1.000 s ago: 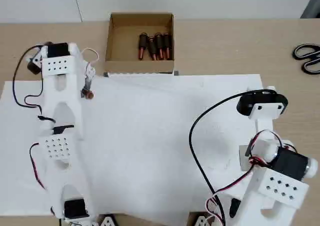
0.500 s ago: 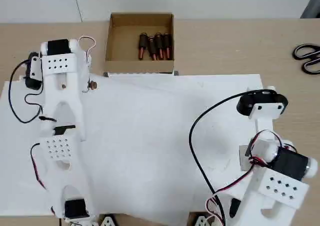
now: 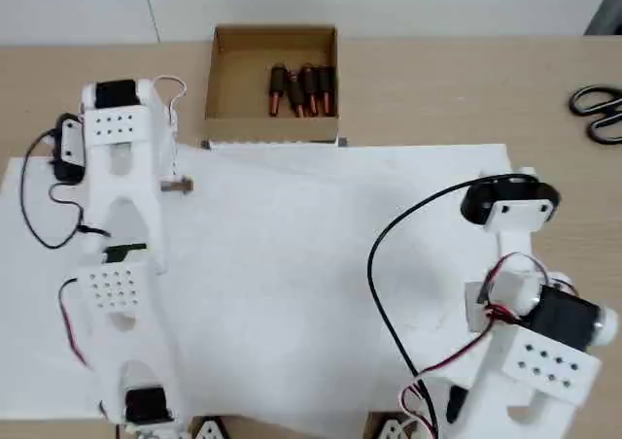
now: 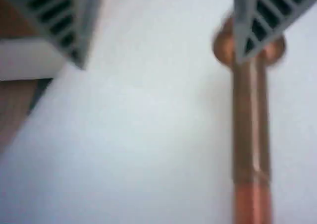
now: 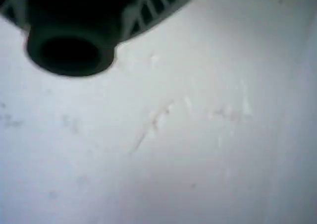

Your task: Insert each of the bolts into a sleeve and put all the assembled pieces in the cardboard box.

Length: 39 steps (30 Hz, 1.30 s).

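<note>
Left pincer [image 4: 161,60] is standing apart, jaws wide, gripping nothing; one finger [image 4: 257,21] is sitting over the head of the copper bolt [image 4: 251,135], the other well off to the side; bolt is lying flat on the white paper [image 3: 292,264], near the cardboard box [image 3: 222,80], which is holding several assembled pieces [image 3: 301,89]; right pincer [image 5: 89,6] is apparently clamping a black sleeve [image 5: 69,50], open end showing; likely step is grabbing the bolt; doing it well is meaning centring jaws across the shank, closing squarely so nothing is rolling, leaving the tip free for the sleeve.
</note>
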{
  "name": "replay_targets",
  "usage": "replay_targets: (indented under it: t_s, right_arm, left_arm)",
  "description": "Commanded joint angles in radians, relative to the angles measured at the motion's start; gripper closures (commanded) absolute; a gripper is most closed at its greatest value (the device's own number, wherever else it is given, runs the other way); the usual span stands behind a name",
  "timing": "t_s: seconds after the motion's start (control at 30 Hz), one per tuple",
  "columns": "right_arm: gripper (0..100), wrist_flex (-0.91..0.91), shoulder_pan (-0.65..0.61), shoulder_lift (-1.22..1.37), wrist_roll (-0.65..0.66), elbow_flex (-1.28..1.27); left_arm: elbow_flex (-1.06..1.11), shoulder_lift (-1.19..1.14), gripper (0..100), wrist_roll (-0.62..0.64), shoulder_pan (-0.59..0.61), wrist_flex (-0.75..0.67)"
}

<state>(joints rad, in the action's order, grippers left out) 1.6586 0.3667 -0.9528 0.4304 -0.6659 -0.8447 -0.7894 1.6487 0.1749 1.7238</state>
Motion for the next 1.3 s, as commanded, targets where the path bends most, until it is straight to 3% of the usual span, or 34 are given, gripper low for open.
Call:
replay_targets:
  t_s: [0.0, 0.33, 0.5, 0.73, 0.93, 1.13, 1.27]
  right_arm:
    - [99.5, -0.018, 0.007, -0.015, -0.008, 0.005]
    - [99.5, -0.018, 0.007, -0.015, -0.008, 0.003]
    - [99.5, -0.021, 0.007, -0.015, 0.008, -0.012]
    - [99.5, -0.021, 0.007, -0.015, 0.009, -0.017]
    - [99.5, -0.021, 0.007, -0.015, 0.009, -0.017]
    - [99.5, -0.021, 0.007, -0.015, 0.009, -0.017]
    - [99.5, -0.021, 0.007, -0.015, 0.009, -0.017]
  left_arm:
    - [-0.01, 0.068, 70, -0.002, -0.021, 0.028]
    - [-0.042, 0.207, 70, -0.265, -0.028, 0.029]
    - [-0.031, 0.359, 70, -0.473, -0.038, 0.029]
    - [0.148, 0.468, 70, -0.732, -0.038, 0.029]
    - [0.366, 0.534, 70, -1.022, -0.032, 0.029]
    - [0.458, 0.543, 70, -1.41, -0.032, 0.031]
    - [0.544, 0.549, 76, -1.703, -0.032, 0.031]
